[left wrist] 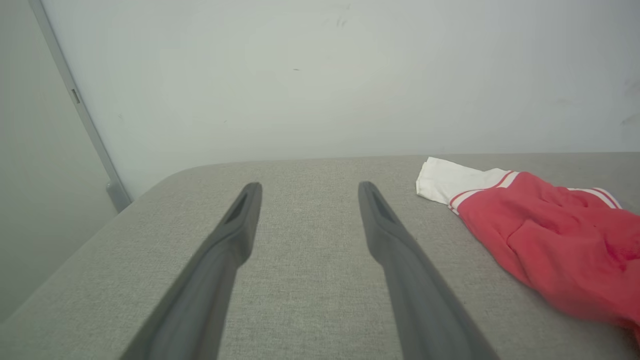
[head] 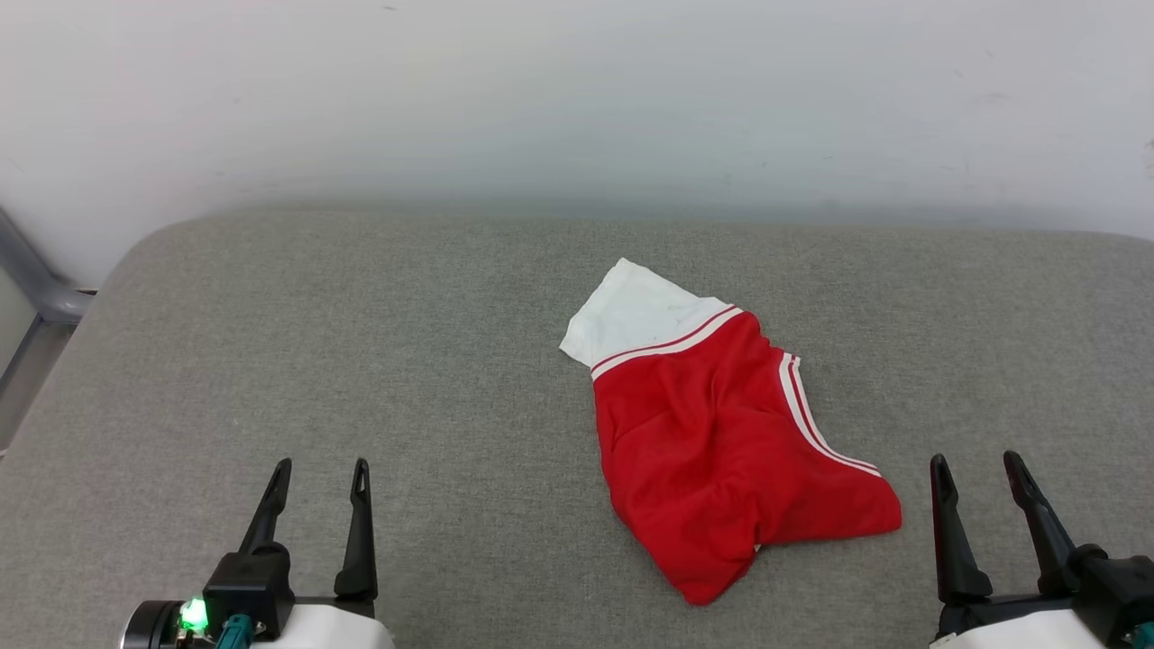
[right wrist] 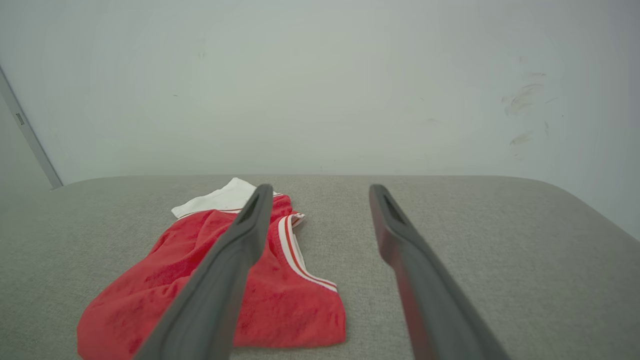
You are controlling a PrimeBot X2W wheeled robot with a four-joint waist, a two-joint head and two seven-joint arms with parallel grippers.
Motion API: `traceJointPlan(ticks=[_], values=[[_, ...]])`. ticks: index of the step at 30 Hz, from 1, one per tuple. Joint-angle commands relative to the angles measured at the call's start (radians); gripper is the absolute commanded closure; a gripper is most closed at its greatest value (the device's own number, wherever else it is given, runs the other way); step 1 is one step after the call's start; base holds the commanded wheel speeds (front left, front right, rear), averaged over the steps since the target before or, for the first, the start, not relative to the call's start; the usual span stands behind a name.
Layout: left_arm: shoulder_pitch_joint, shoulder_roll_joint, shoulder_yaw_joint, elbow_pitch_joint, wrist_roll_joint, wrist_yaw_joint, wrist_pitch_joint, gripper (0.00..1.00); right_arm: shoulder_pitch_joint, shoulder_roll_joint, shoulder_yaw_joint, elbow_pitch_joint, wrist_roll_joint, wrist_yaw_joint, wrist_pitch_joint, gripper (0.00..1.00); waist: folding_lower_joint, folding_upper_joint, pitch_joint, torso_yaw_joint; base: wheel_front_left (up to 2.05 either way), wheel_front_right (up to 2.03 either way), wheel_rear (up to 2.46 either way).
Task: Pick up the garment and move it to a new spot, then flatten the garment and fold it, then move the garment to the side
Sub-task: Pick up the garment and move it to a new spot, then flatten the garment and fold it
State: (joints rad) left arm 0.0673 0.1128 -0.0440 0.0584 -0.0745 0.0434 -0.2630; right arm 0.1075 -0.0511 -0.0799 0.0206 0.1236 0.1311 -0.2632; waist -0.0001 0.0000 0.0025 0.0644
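The garment [head: 712,433] lies bunched in a loose heap right of centre on the grey padded surface. Its red body faces up, one white section [head: 636,311] sticks out at the far end, and striped trim runs along its right edge. No print shows. My left gripper [head: 320,469] stands open at the lower left, well apart from the cloth. My right gripper [head: 978,464] is open at the lower right, just right of the garment's near corner. The garment [left wrist: 560,240] lies right of the left fingers, and the garment [right wrist: 200,280] sits partly behind the right gripper's left finger.
The grey fabric surface [head: 270,361] ends at a pale wall [head: 577,99] behind it. A grey metal frame [head: 36,288] runs past the rounded far left corner. Bare surface stretches left of the garment.
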Motion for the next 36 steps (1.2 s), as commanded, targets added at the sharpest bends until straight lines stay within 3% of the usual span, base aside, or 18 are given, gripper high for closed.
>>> traceJointPlan(ticks=[1,8,12,23,30,36], values=[[0.007,-0.006,0.008,0.003,0.005,-0.01,-0.003,0.0,0.004,0.002,0.001,0.003,0.001,-0.001,-0.002,0.0,0.0001,0.0,0.0,0.0,0.0,0.0,0.0],[-0.014,-0.016,0.03,0.012,0.009,-0.032,-0.003,0.0,-0.001,0.002,0.002,0.0,0.001,-0.001,-0.002,0.0,0.0001,0.0,0.002,-0.001,0.0,0.0,0.0],[-0.073,-0.005,0.04,0.02,0.009,-0.072,-0.003,0.0,-0.011,0.002,0.005,-0.005,0.001,-0.001,-0.002,0.0,0.0001,0.0,0.009,-0.005,0.0,0.0,0.0],[-0.435,0.058,0.031,0.095,0.024,-0.144,-0.002,0.0,-0.085,0.002,0.032,-0.038,-0.024,-0.001,-0.002,0.0,0.0001,0.0,0.124,-0.074,0.0,0.0,0.0],[-0.729,0.119,-0.038,0.246,0.004,-0.168,-0.002,0.0,-0.154,0.002,0.045,-0.064,-0.032,-0.001,-0.002,0.0,0.0001,0.0,0.239,-0.129,0.0,0.0,0.0],[-0.972,0.174,-0.201,0.409,-0.084,-0.172,0.078,0.0,-0.201,0.002,0.055,-0.077,-0.028,-0.001,-0.002,0.0,0.0001,0.0,0.313,-0.171,0.0,0.0,0.0]])
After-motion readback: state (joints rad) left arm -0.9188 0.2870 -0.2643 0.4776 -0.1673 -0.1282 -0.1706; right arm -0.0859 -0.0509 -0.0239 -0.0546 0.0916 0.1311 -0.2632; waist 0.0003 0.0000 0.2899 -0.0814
